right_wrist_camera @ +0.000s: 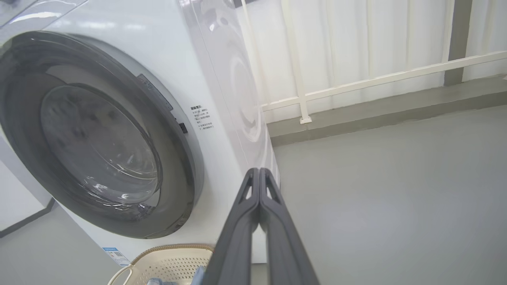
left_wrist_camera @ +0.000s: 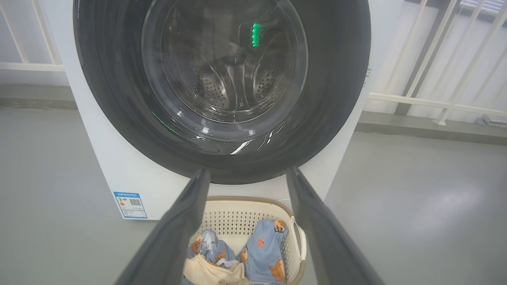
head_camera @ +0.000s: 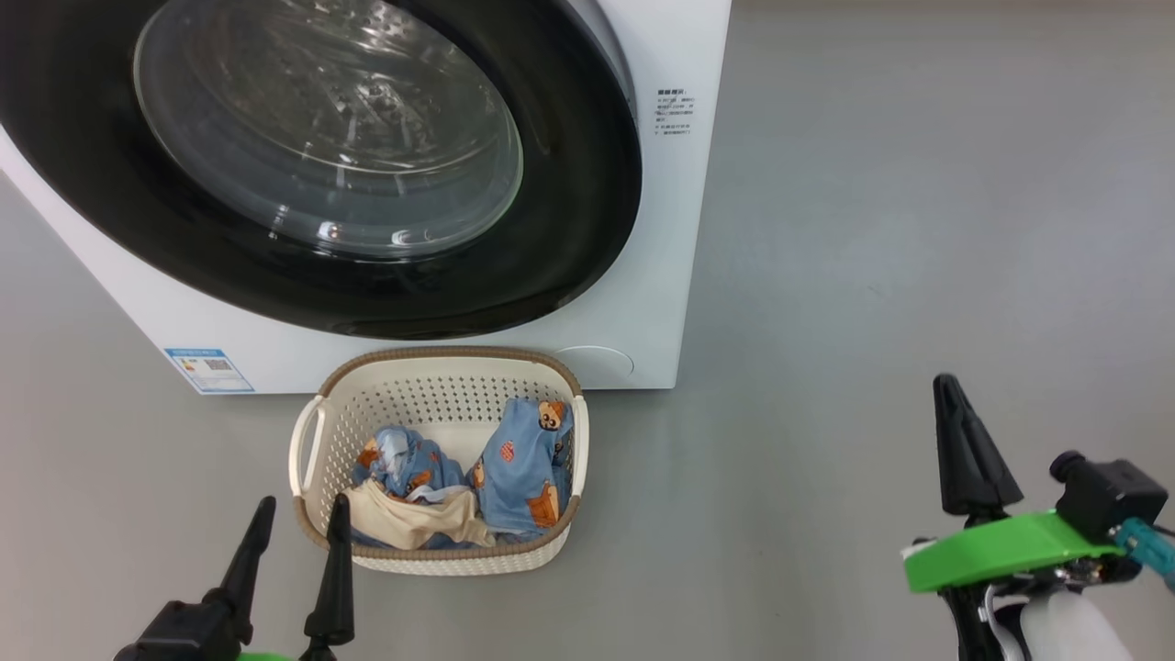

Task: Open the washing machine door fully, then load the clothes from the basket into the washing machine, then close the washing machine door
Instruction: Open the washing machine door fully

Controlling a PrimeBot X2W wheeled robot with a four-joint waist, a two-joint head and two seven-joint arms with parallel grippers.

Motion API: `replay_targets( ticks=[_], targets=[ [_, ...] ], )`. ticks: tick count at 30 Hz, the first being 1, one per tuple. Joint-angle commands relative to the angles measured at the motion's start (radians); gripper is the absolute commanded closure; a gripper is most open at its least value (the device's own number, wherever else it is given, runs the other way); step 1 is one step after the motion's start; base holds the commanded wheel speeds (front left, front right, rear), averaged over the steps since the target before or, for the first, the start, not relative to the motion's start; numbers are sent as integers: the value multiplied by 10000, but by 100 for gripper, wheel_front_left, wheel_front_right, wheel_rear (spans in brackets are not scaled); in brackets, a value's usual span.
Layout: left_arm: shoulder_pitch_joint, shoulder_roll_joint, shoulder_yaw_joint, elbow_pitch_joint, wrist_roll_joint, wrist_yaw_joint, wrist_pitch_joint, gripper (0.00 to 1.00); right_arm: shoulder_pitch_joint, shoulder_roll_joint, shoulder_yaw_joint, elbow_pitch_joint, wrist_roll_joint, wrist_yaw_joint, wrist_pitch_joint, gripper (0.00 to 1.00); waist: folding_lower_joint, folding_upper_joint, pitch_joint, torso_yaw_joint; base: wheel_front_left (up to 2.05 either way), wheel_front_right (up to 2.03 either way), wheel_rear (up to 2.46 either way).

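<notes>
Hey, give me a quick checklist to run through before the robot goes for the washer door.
1. Washing machine door open for loading: not ok, it is closed.
2. Right gripper free: ok, shut on nothing.
3. Left gripper free: ok, open and empty.
4. Clothes in the basket: ok.
5. Basket out of the door's swing: cannot tell; it stands right below the door.

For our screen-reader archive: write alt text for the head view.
A white washing machine with its black-rimmed door closed stands behind a cream basket of blue bear-print clothes on a grey floor. The open left hand is at lower left by the basket; the shut right hand at lower right.
</notes>
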Motion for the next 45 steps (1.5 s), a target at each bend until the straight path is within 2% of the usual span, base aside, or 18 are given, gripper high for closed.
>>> replay_targets(
  ticks=[1,10,19,22,27,34,38,45],
  targets=[
    [-374,46,288,-171,-96,6,-72,0,-584,-71,249,-181,370,56,-120,100,0,-1,41,10,0,0,0],
    [-565,33,305,-229,-139,6,-72,0,-2219,-70,379,-223,1650,56,-120,100,0,-1,385,26,0,0,0],
    [-1057,6,165,-278,-225,6,-72,0,-4338,-74,369,-15,4054,56,-120,100,0,-1,1045,272,0,0,0],
    [-1207,-3,120,-279,-267,6,-72,0,-4991,-402,636,17,4469,56,-120,100,0,-1,1251,389,0,0,0],
    [-1423,-27,44,-271,-315,6,-72,0,-5805,-823,1279,287,6306,56,-120,100,0,-1,1577,580,0,0,0],
    [-1743,-43,-85,-302,-383,6,-72,0,-6871,-1959,3043,1109,8900,56,-52,100,0,-1,2043,876,0,0,0],
    [-1880,-48,-152,-269,-436,6,-72,0,-7445,-2542,3885,1311,10224,56,574,100,0,-1,2288,1031,0,0,0],
    [-2134,-100,-270,-285,-514,6,-72,0,-8520,-3263,4592,928,11847,56,2178,100,0,-1,2924,1238,0,0,0]
  ],
)
